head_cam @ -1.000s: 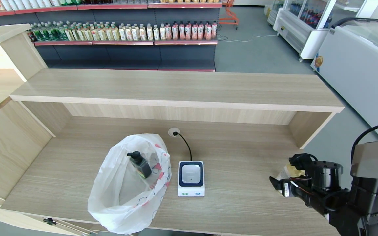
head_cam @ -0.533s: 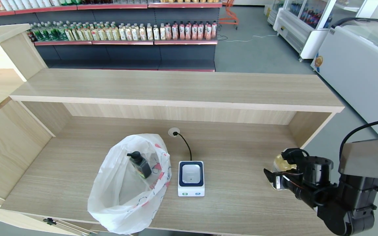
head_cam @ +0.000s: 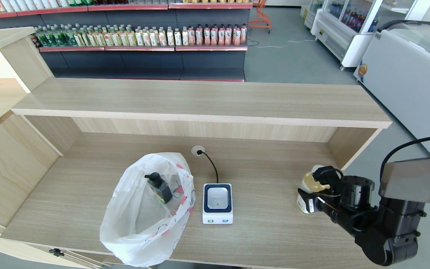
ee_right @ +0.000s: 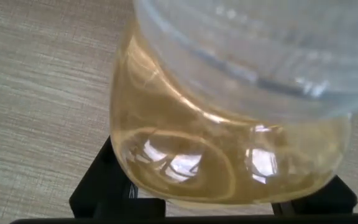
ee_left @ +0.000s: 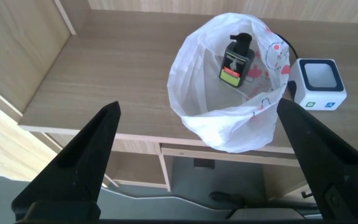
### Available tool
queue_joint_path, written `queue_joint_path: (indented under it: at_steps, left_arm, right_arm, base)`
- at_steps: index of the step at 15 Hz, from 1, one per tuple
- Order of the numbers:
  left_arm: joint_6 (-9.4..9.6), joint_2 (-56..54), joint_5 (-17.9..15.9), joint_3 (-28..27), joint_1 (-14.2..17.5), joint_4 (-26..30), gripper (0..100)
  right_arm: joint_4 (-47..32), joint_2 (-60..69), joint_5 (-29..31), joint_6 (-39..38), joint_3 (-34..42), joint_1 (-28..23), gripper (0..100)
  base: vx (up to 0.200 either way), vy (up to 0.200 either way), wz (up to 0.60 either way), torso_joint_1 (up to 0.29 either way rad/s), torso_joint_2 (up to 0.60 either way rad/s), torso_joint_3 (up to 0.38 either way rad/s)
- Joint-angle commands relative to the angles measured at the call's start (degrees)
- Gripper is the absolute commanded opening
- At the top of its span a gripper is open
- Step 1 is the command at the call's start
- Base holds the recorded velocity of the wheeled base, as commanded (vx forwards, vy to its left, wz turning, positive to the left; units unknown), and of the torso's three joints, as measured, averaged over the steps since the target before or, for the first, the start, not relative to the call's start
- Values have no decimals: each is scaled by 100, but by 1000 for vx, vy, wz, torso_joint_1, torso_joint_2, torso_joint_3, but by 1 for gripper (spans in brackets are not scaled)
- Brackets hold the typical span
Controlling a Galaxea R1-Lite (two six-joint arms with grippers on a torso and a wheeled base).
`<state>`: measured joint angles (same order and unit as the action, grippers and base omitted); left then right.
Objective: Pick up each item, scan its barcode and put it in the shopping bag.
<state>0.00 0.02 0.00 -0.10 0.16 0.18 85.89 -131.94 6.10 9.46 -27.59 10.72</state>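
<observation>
A clear bottle of yellowish liquid (head_cam: pixel 307 183) (ee_right: pixel 229 124) is at the right end of the counter, with my right gripper (head_cam: pixel 314 187) (ee_right: pixel 210 208) shut on its sides. Whether its base touches the counter I cannot tell. The white shopping bag (head_cam: pixel 144 220) (ee_left: pixel 229 118) stands open at the front left, with a black pump bottle (head_cam: pixel 159 186) (ee_left: pixel 235 62) inside. The white barcode scanner (head_cam: pixel 217 203) (ee_left: pixel 319 84) sits just right of the bag. My left gripper (ee_left: pixel 197 168) hangs open off the counter's front edge, before the bag, holding nothing.
The wooden counter (head_cam: pixel 267 175) has side walls and a raised shelf (head_cam: pixel 200 101) behind. The scanner's black cable (head_cam: pixel 211 164) runs back to a hole in the counter. Bare counter lies between scanner and bottle.
My right gripper has pushed the bottle left and farther onto the counter, toward the scanner. Bag, pump bottle and scanner have not moved.
</observation>
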Motion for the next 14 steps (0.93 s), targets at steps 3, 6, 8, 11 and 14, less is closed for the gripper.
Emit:
queue_joint_path:
  at_steps: [3, 6, 8, 11, 14]
  left_arm:
    - [0, -2, 0, 1, 2, -1, 100]
    - [0, -2, 0, 1, 2, -1, 100]
    - [0, -2, 0, 1, 2, -1, 100]
    - [0, -2, 0, 1, 2, -1, 100]
    - [9, -2, 0, 1, 2, -1, 100]
  right_arm:
    - [6, -86, -12, 21, -1, 10, 0]
    - [6, 125, -733, -164, -10, 53, 0]
    - [15, 459, -1409, -656, 25, 212, 0]
    - [-73, 1232, -2323, -1421, 122, 449, 0]
    - [-1189, 2445, -3668, -1992, 122, 554, 0]
  base:
    - [0, 0, 0, 0, 0, 0]
    - [0, 0, 0, 0, 0, 0]
    - [0, 0, 0, 0, 0, 0]
    - [0, 0, 0, 0, 0, 0]
    - [0, 0, 0, 0, 0, 0]
